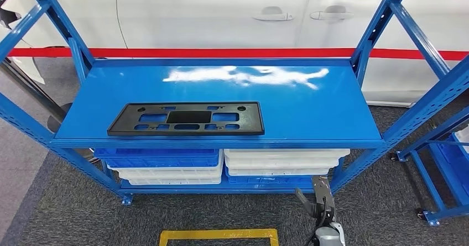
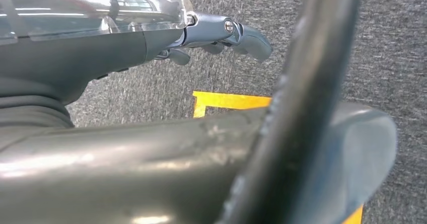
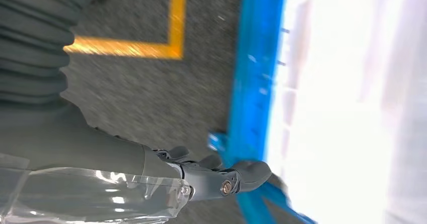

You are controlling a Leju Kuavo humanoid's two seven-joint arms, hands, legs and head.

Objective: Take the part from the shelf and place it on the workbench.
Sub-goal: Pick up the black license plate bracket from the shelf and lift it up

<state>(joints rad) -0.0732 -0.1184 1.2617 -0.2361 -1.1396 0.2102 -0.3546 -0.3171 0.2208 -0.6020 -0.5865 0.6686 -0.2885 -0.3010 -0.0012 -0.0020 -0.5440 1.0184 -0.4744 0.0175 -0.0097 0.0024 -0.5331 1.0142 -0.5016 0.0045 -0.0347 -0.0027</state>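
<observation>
- Right hand [image 1: 326,215]: low at the bottom edge of the head view, in front of the shelf's lower right, fingers pointing up toward the rack. Holding nothing. In the right wrist view [image 3: 216,176] thumb and fingers look loosely extended rather than clenched, next to the blue frame [image 3: 254,83] with grey carpet behind.
- Left hand [image 2: 221,35]: seen from its wrist camera, hanging over carpet and a yellow floor marking [image 2: 226,100]. Empty; fingers partly hidden behind the thumb, but they look slack, not fisted.
- Part [image 1: 186,119]: flat black plate with several cut-outs, lying flat on the upper blue shelf [image 1: 309,108], toward its left-front, front edge just inside the shelf lip.
- Long axis runs left-right, roughly parallel to the shelf front.
- Key relation: part sits up and to the left of the right hand, well apart. Its right end is the end closest to that hand; the plate's centre lies left of the robot's midline, so judging by layout the left arm may have the shorter reach once raised.
- Judgement: task just started, part untouched, right hand already moving up toward the shelf.
- Next move likely needs an arm lifted above the shelf lip, then a grip across the short width or along the front edge.
- Risk: thin flat plate on smooth metal, could slide instead of lifting.
- Below: white and blue bins [image 1: 221,166] stacked on the lower level. White car [image 1: 221,14] behind the rack.
</observation>
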